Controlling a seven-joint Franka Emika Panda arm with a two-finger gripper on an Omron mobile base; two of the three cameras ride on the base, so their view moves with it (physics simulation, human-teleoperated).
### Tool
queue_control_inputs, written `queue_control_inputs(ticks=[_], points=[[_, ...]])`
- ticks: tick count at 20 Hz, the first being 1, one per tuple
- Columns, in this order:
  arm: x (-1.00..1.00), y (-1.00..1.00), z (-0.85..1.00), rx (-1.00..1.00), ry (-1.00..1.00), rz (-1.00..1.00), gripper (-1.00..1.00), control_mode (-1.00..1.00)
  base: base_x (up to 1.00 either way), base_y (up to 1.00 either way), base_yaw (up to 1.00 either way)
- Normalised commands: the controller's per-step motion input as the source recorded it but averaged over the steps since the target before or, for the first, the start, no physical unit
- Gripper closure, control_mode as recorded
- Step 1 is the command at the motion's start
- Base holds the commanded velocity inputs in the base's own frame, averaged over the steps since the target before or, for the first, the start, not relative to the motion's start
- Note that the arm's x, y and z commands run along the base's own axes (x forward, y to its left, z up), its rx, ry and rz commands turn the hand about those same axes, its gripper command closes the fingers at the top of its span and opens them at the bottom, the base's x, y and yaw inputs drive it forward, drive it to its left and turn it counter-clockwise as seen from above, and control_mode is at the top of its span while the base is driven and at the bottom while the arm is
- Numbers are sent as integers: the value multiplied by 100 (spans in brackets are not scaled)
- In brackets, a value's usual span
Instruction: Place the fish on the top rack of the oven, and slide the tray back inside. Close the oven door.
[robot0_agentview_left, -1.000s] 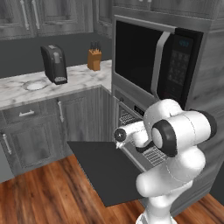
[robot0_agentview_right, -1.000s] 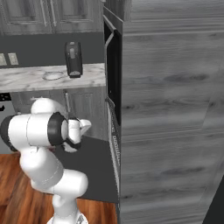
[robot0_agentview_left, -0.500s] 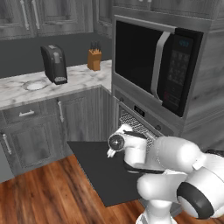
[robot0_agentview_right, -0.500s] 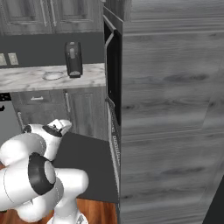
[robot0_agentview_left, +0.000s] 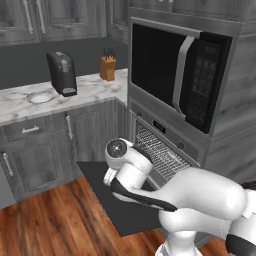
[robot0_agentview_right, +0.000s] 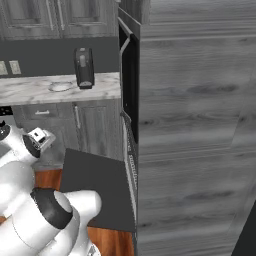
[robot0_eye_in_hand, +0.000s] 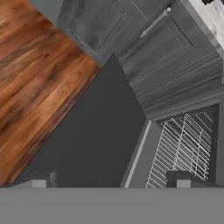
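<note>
— Pincer (robot0_eye_in_hand: 111, 179) first: we see its two dark tips at the bottom of the hand view, spread wide apart with nothing between them. One tip sits over the oven door (robot0_eye_in_hand: 94, 135), the other over the rack (robot0_eye_in_hand: 186, 146).

— And where do we find the oven (robot0_agentview_left: 165, 131) itself?

— Low in the tall grey cabinet on the right, just under the microwave (robot0_agentview_left: 177, 72). Its door hangs fully open, a flat dark panel lying level above the wood floor (robot0_agentview_left: 55, 222). From the right base camera we see that same door (robot0_agentview_right: 95, 185) jutting out to the left of the cabinet.

— Is the rack pulled out?

— In the left base view we see the wire rack (robot0_agentview_left: 162, 155) inside the oven mouth, its near part reaching toward the door. How far it stands out we cannot tell, since the white arm (robot0_agentview_left: 132, 172) covers its front edge.

— What else do we see?

— On the marble counter (robot0_agentview_left: 90, 90) at the far left stand a dark coffee machine (robot0_agentview_left: 62, 73), a knife block (robot0_agentview_left: 107, 70) and a small plate (robot0_agentview_left: 40, 97).
</note>
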Motion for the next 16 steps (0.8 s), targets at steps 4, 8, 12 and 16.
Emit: queue_control_inputs(ticks=[4, 8, 12, 16], points=[[-16, 100, -20, -1, 26, 10, -100, -100, 0, 0, 0], [0, 90, -67, -19, 20, 16, -100, -100, 0, 0, 0], [0, 61, -78, -25, 9, 17, -100, -100, 0, 0, 0], [-8, 55, -64, -28, 0, 16, -100, -100, 0, 0, 0]])
